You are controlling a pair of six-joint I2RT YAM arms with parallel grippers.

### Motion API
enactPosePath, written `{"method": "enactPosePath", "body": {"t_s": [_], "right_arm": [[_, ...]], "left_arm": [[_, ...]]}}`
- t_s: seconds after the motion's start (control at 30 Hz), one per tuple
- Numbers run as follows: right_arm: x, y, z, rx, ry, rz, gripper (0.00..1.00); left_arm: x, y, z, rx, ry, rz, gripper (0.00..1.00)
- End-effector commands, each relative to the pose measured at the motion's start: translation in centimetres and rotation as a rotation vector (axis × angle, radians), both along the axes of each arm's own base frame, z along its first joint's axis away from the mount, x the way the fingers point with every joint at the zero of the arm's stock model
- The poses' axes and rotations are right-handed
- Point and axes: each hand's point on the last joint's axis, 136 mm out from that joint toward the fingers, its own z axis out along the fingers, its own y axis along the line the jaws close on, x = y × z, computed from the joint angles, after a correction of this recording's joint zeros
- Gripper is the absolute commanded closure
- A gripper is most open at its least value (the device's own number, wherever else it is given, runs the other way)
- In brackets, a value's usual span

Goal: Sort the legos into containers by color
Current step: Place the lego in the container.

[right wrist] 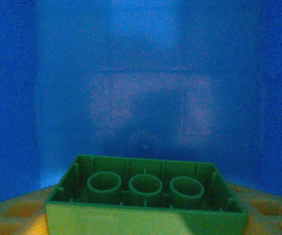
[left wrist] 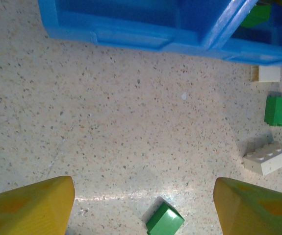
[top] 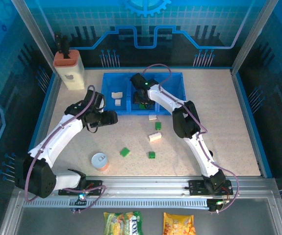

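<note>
Closest to the right wrist lens, a green plastic lego brick [right wrist: 145,196] sits upside down, three round tubes showing in its hollow underside. The yellow right fingers [right wrist: 270,213] are opening on either side of it. Blue walls rise behind it. From the top camera the right fingers [top: 140,94] hang over the middle compartment of the bright blue translucent plastic three-compartment tray [top: 172,82], which stands at the far side of the speckled bench [top: 219,127]. Two cream-white bricks [top: 117,103] lie in the tray's left compartment.

The left fingers [top: 112,117] hover over the bench just in front of that left compartment. In the left wrist view the left fingers [left wrist: 33,205] are spread wide and hold nothing, with the tray [left wrist: 131,24] ahead of them.

Loose on the bench in front of the tray lie five more legos:
- a small cream brick [top: 153,117] [left wrist: 266,73] just beside the tray's front wall
- a green cube brick [top: 158,126] [left wrist: 278,110] near it
- a long cream brick [top: 155,137] [left wrist: 269,159] nearer still
- a tilted green brick [top: 125,152] [left wrist: 164,220] between the open left fingers
- another green brick [top: 152,155] to its right

A round white-topped can [top: 99,160] stands near the bench's front edge.
</note>
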Motion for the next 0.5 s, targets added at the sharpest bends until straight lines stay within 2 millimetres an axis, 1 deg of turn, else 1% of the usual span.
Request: {"method": "enactPosePath", "body": {"t_s": [0.0, 0.07, 0.23, 0.47], "right_arm": [[0.4, -0.8, 0.1, -0.01, 0.011, -0.002, 0.27], [0.4, -0.8, 0.5, -0.007, 0.007, 0.002, 0.24], [0.4, -0.4, 2.1, 0.02, -0.007, 0.018, 0.22], [-0.4, -0.4, 6.0, 0.035, -0.048, 0.031, 0.21]], "left_arm": [[-1.5, -0.1, -0.6, -0.002, 0.033, 0.019, 0.24], [-1.9, -0.5, -1.1, -0.002, 0.047, 0.013, 0.24], [-2.7, -1.6, -2.1, 0.003, 0.081, -0.009, 0.25], [-4.0, -3.4, -3.6, 0.026, 0.135, -0.065, 0.26]]}}
